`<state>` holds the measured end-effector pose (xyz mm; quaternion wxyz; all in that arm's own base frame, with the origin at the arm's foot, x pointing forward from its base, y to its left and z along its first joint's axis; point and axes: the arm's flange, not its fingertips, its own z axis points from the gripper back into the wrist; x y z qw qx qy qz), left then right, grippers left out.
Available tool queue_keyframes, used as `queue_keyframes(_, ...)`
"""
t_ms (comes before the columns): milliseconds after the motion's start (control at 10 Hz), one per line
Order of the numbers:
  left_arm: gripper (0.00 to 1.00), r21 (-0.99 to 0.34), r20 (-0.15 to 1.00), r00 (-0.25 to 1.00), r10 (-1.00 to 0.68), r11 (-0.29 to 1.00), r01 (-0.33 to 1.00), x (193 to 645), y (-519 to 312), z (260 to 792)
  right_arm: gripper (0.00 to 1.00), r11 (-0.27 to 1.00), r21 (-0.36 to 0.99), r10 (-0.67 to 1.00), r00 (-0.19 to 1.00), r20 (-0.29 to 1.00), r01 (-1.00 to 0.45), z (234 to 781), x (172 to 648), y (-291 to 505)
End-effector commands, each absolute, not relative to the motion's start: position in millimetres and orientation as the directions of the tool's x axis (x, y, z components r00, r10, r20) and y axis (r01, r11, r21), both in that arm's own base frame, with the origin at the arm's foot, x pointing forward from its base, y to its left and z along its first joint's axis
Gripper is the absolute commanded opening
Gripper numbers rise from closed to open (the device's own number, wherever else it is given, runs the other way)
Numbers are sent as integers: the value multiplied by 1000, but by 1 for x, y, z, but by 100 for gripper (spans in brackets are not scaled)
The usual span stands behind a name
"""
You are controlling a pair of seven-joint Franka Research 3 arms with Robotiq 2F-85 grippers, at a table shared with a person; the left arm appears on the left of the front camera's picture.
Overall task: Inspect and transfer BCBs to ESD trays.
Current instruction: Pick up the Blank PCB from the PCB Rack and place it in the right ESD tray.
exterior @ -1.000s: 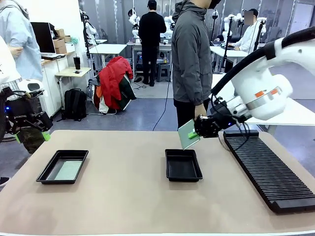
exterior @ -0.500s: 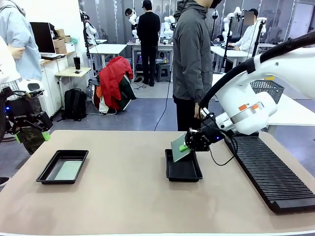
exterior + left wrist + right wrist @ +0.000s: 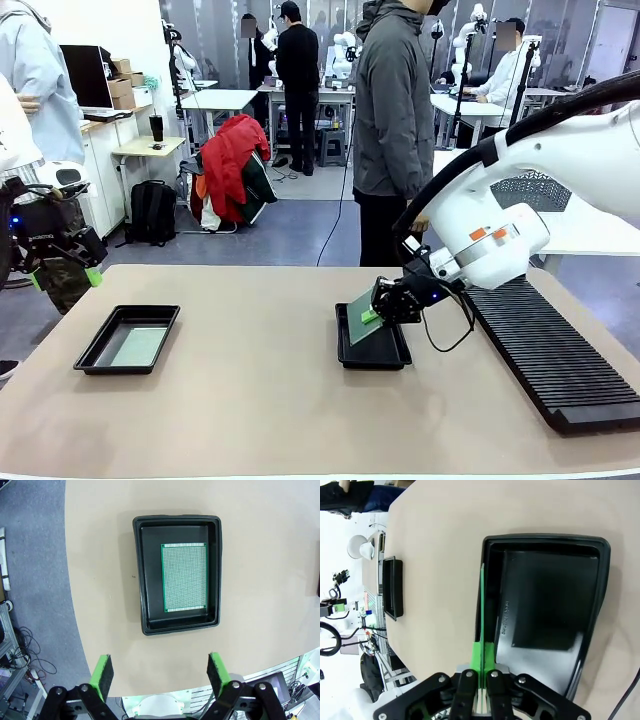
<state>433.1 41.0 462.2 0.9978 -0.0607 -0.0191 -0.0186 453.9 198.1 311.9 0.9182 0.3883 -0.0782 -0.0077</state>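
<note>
Our right fingers (image 3: 476,656) clamp one edge of a tilted board (image 3: 482,605), its far edge just inside the wall of the middle tray (image 3: 545,539) on the bench (image 3: 250,400). We should level it onto the tray floor before releasing. Our left fingers (image 3: 102,675) hang spread above the other tray (image 3: 141,595), where a second board (image 3: 184,577) lies flat.

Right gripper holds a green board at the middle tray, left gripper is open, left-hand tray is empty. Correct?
No: the left-hand tray is not empty; a flat board lies on its floor, as the left wrist view shows. The rest holds: the right gripper is shut on a tilted board at the middle tray, and the left gripper is open.
</note>
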Motion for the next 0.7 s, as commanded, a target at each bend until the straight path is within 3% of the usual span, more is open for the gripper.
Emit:
queue_keyframes(0, 100, -118, 49, 998, -31, 992, 36, 433, 41, 461, 2, 702, 712, -93, 987, 128, -26, 306, 453, 207)
queue_keyframes(600, 100, -118, 49, 998, -31, 992, 36, 433, 41, 461, 2, 714, 700, -91, 990, 106, -9, 291, 458, 208)
